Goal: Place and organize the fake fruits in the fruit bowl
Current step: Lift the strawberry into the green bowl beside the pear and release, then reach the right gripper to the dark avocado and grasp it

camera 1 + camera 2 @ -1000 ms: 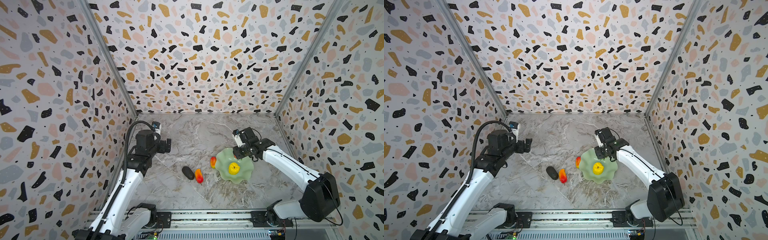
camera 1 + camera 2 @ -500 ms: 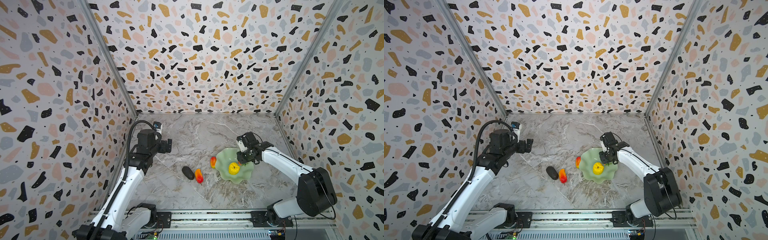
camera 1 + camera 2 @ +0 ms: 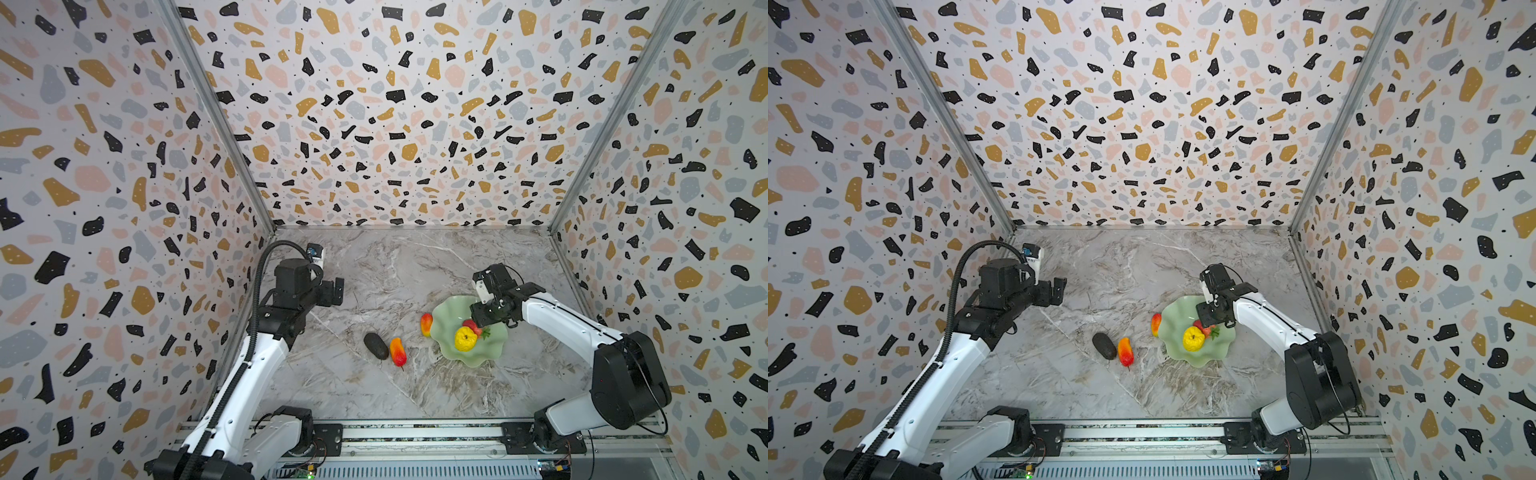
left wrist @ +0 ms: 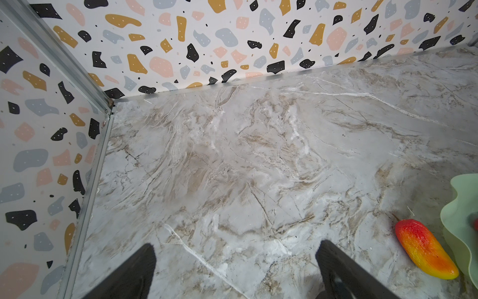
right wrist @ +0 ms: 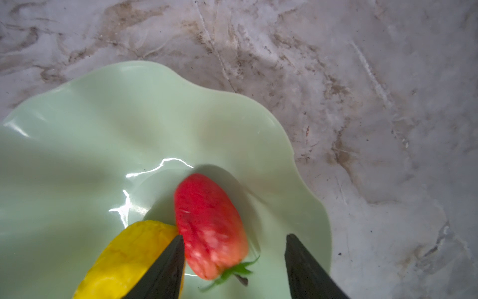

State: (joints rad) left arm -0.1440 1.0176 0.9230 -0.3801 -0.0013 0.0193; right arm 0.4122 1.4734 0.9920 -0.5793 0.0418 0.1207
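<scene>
You are at the release of the strawberry (image 5: 207,225): it lies on the floor of the fruit bowl (image 5: 103,116), against the yellow fruit (image 5: 134,248), between the parted jaws of the right gripper (image 5: 234,236). One jaw sits close by its side, whether touching you cannot tell; its mate stands clear. Next, lift straight up without nudging it, then fetch what lies on the table (image 3: 353,386): one elongated fruit (image 3: 426,323) just beside the rim, the second elongated fruit (image 3: 397,350) next to the dark oval (image 3: 375,345). Your left gripper (image 4: 235,246) hangs empty, jaws apart
</scene>
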